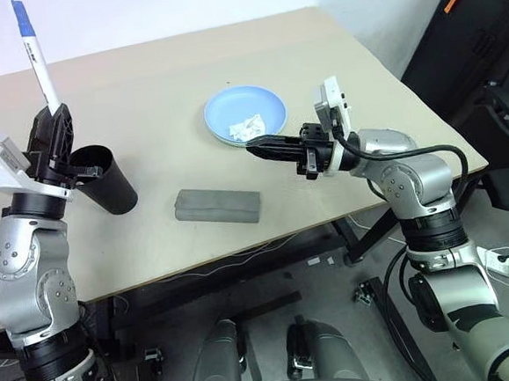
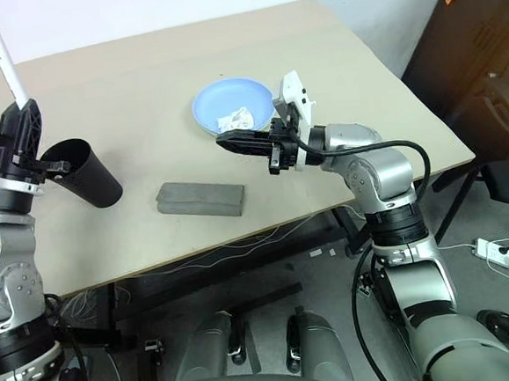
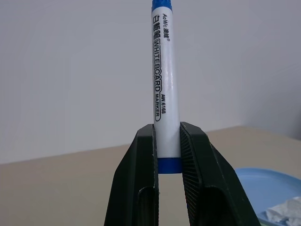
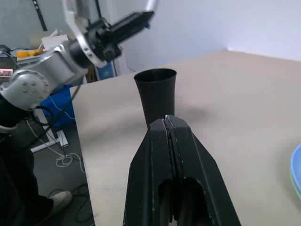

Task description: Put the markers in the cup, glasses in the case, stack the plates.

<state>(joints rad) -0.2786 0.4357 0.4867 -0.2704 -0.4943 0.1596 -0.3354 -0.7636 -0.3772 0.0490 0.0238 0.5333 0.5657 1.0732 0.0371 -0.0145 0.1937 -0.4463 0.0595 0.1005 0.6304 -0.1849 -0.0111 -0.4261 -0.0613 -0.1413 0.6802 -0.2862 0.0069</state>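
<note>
My left gripper (image 1: 55,112) is shut on a white marker (image 1: 38,59) with a blue cap. It holds the marker near its blue lower end, and the marker points up and slightly back. The gripper hangs just left of and above the black cup (image 1: 105,177), which stands open-mouthed on the table. My right gripper (image 1: 255,147) is shut and empty. It points left, level above the table, in front of the light blue plate (image 1: 230,108). A closed grey case (image 1: 218,205) lies flat between the cup and the right gripper. The glasses are out of view.
A crumpled white tissue (image 1: 249,126) lies on the blue plate. A pale green rim (image 4: 297,188) shows under the plate's edge. The beige table (image 1: 158,83) ends close in front of the case. A black bag (image 1: 476,41) stands off the table's right side.
</note>
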